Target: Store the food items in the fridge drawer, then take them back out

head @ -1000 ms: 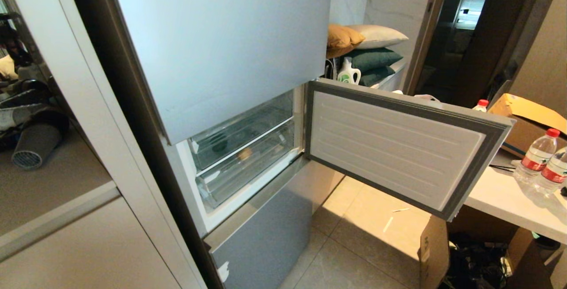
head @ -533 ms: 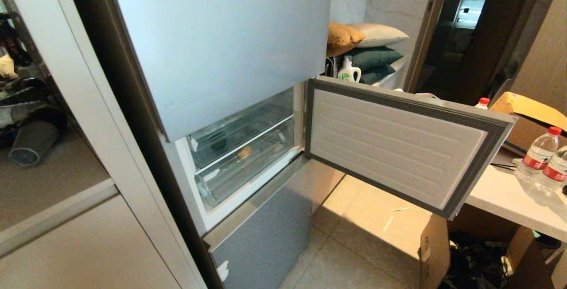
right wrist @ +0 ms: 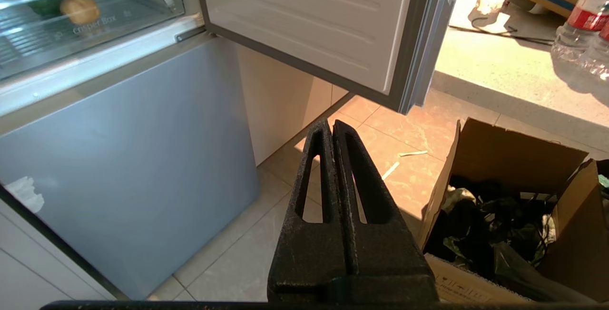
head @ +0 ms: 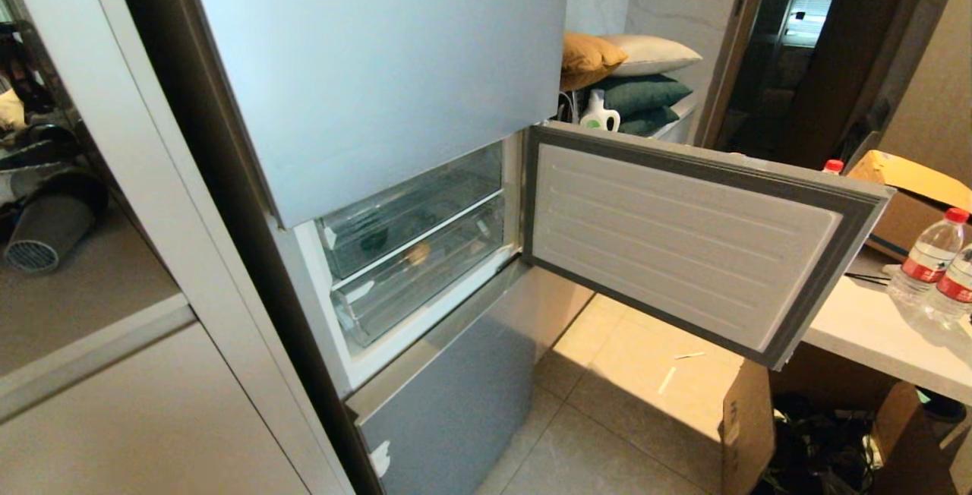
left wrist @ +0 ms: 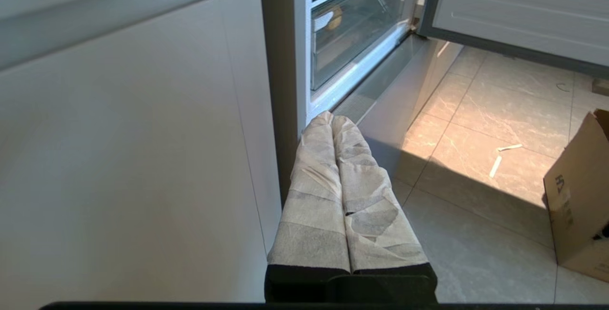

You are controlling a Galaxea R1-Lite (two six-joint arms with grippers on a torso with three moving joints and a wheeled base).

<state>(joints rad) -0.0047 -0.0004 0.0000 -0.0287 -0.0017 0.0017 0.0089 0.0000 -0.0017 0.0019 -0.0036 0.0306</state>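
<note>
Left gripper [left wrist: 331,121] hung low by fridge corner, wrapped fingers pressed together, empty; judged parked. Middle door [head: 683,237] stood swung wide — likely to give reach to two clear drawers [head: 414,252]. Inside, one green pepper [right wrist: 47,4] and one golden-brown lump [right wrist: 80,9] lay side by side. Right gripper [right wrist: 331,127] over floor, closed, empty. Three water bottles [head: 926,256] on counter
</note>
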